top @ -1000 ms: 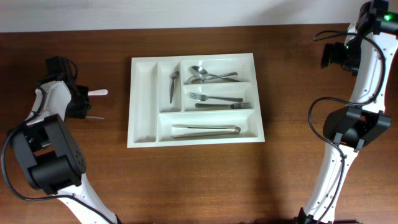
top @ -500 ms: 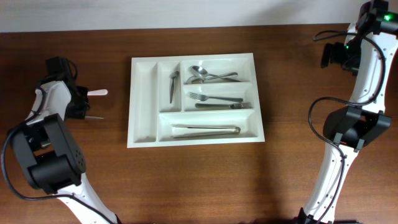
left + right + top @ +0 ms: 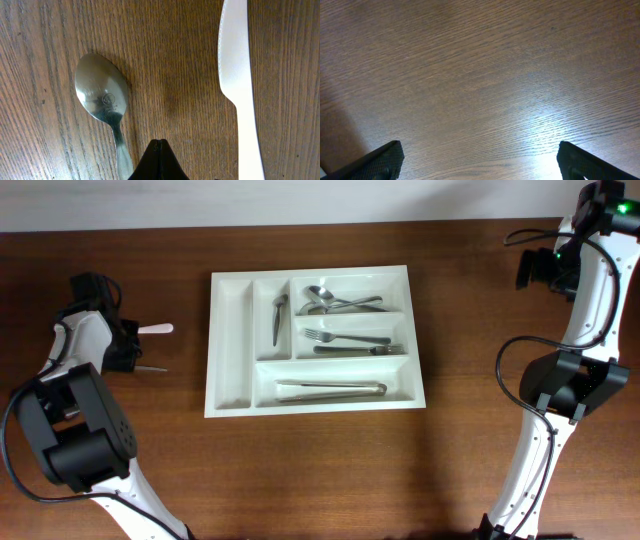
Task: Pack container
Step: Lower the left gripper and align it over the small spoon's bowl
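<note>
The container (image 3: 230,340), a white five-compartment tray, lies mid-table in the overhead view. It holds a spoon (image 3: 279,318), several spoons (image 3: 335,302), forks (image 3: 350,340) and tongs (image 3: 330,388). My left gripper (image 3: 125,348) is at the far left and is shut and empty (image 3: 159,142). It sits low over the wood between a metal spoon (image 3: 102,100) and a white plastic knife (image 3: 237,75), holding neither. The knife's end (image 3: 157,329) and the spoon's handle (image 3: 152,368) stick out beside it in the overhead view. My right gripper (image 3: 480,162) is open and empty over bare wood at the far right (image 3: 532,272).
The wooden table's back edge meets a pale wall at the top of the overhead view. The right arm's base and cables (image 3: 565,385) stand at the right side. The left arm's base (image 3: 75,430) stands at the lower left.
</note>
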`<state>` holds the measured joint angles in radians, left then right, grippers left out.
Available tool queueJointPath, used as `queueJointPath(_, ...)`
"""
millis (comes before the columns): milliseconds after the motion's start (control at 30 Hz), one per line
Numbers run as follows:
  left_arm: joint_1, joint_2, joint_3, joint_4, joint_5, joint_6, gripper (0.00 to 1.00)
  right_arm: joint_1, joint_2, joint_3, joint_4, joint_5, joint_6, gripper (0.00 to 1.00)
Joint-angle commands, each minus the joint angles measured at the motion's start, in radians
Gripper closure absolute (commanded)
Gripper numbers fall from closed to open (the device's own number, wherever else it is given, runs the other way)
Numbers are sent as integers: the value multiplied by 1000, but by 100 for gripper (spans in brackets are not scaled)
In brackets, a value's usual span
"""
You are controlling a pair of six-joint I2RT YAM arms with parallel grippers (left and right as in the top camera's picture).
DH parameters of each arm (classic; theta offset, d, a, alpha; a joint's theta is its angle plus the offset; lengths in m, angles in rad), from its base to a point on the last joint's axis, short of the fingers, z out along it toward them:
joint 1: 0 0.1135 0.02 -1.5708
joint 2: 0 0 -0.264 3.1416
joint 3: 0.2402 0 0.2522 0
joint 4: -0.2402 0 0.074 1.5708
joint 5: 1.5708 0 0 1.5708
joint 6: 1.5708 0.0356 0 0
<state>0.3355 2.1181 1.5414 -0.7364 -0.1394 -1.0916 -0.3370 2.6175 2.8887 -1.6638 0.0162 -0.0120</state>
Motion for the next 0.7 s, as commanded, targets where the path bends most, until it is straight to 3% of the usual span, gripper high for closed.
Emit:
queueJointPath(0, 8, 10, 11, 0, -19, 6, 98, -4, -23, -6, 3, -9, -7, 1)
queueJointPath(667, 8, 15, 10, 2, -34, 6, 98, -4, -23, -6, 3, -9, -7, 1)
